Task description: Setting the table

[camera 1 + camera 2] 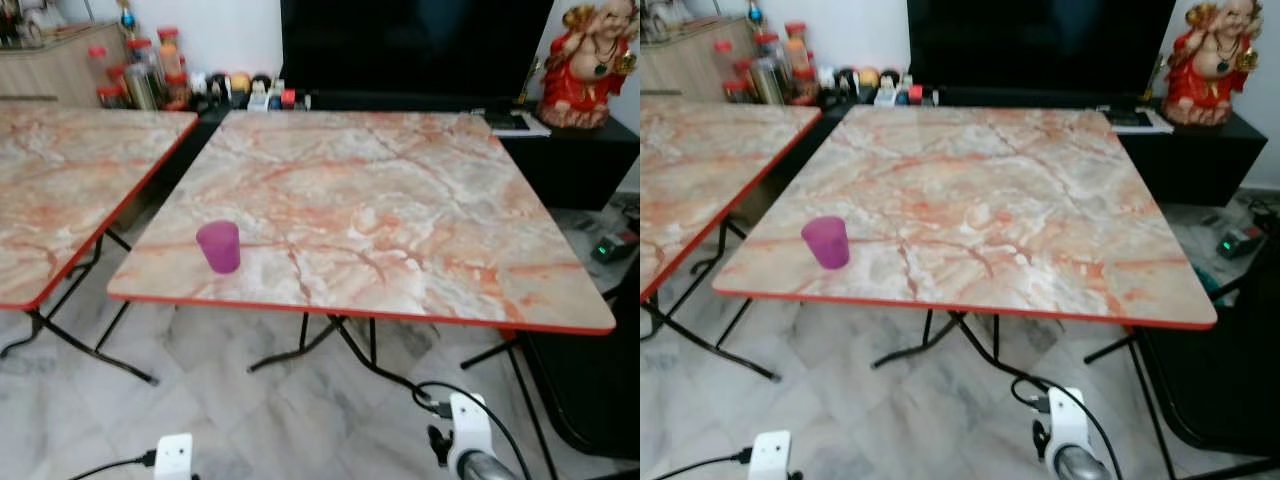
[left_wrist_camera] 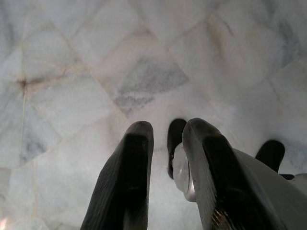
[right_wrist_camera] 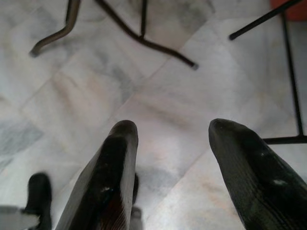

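Big marble-pattern folding table [image 1: 400,200] with a red edge across the middle of the head views, black legs underneath. Second table [image 1: 60,190] of the same kind along the left edge of the frame, a gap of pale marble floor [image 1: 200,380] between the two. Dark TV screen [image 1: 410,45] across the top, on a low black unit. Red and gold figurine [image 1: 590,65] in the upper right corner, on that same unit. Cluster of jars and bottles [image 1: 140,70] in the upper left, some with red lids. Small purple cup [image 1: 219,246] upright on the main table, near its front left corner, just in from the red edge.

Both arms hanging low at the bottom of the frame. Left gripper [image 2: 165,158] pointed at the floor, fingers a small gap apart, nothing between them. Right gripper [image 3: 172,158] also over floor tiles near the table legs, fingers spread wide, nothing held.
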Motion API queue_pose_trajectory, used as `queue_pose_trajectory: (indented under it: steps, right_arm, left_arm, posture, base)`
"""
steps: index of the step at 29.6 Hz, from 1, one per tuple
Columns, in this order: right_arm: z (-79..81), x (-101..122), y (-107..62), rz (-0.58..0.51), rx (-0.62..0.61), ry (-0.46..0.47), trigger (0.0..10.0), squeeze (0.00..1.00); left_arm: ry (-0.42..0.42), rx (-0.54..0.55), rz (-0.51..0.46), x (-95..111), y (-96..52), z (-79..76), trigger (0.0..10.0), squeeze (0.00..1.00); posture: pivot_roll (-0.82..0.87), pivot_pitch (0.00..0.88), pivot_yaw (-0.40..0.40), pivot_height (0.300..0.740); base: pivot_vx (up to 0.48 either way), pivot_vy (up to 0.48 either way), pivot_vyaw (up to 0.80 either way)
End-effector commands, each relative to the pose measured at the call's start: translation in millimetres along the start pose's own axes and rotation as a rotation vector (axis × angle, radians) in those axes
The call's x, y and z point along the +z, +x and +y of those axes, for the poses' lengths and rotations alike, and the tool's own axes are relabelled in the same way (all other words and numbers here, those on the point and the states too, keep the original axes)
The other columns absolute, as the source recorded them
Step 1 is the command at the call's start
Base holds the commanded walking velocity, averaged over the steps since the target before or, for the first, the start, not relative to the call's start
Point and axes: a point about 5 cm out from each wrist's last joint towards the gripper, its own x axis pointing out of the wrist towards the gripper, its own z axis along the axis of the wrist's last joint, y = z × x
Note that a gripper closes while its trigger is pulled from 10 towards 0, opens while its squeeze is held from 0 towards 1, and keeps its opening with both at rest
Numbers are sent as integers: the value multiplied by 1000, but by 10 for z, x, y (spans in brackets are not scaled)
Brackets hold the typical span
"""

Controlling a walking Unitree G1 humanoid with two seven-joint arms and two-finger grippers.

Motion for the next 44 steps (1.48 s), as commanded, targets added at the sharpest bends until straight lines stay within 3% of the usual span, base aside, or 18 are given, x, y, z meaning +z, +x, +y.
queue_pose_trajectory:
  steps: [1,10,12,19,24,31,36,39,40,41,42,43,44]
  right_arm:
    - [-48,29,1,-2,-8,-5,10000,0]
    - [-34,35,3,-5,-5,-11,10000,0]
    - [-31,40,4,-8,-2,-11,10000,0]
    - [-35,42,3,-13,-2,-10,10000,0]
    - [-39,31,0,-12,-1,-11,10000,0]
    - [-45,19,-2,-6,0,-18,10000,0]
    - [-52,12,-3,-3,-2,-19,10000,0]
    - [-57,9,-4,-2,-4,-20,10000,0]
    - [-57,8,-4,-1,-4,-20,10000,0]
    - [-56,7,-4,0,-3,-22,10000,0]
    - [-56,7,-4,0,-3,-22,10000,0]
    - [-54,8,-4,0,-2,-24,10000,0]
    - [-53,8,-4,0,-1,-24,10000,0]
  left_arm:
    - [-18,8,20,-41,-6,-7,10000,0]
    - [-36,40,-7,26,6,61,10000,0]
    - [-82,75,-43,117,19,114,10000,0]
    - [-116,138,-147,364,39,224,10000,0]
    - [-144,312,-312,699,-3,533,10000,0]
    - [-158,526,-448,998,-107,825,10000,0]
    - [-152,659,-606,1311,-240,920,10000,0]
    - [-163,684,-751,1618,-360,911,10000,0]
    - [-162,677,-797,1730,-400,892,10000,0]
    - [-167,631,-898,1976,-487,823,10000,0]
    - [-167,631,-898,1976,-487,823,10000,0]
    - [-152,523,-997,2271,-578,692,10000,0]
    - [-144,473,-1031,2384,-616,626,10000,0]
  posture:
    - [36,0,-34,740]
    - [41,0,-41,740]
    - [41,0,-41,740]
    - [41,0,-44,740]
    - [46,0,-49,740]
    - [50,0,-53,740]
    - [44,0,-56,740]
    - [46,0,-58,740]
    - [46,0,-58,740]
    - [49,0,-62,740]
    - [49,0,-62,740]
    - [49,0,-62,740]
    - [50,0,-63,740]
  base:
    - [0,0,0]
    - [0,0,0]
    - [0,0,0]
    - [0,0,0]
    - [0,0,0]
    - [0,0,0]
    - [0,0,0]
    - [0,0,0]
    - [0,0,0]
    - [0,0,0]
    - [0,0,0]
    - [0,0,0]
    - [0,0,0]
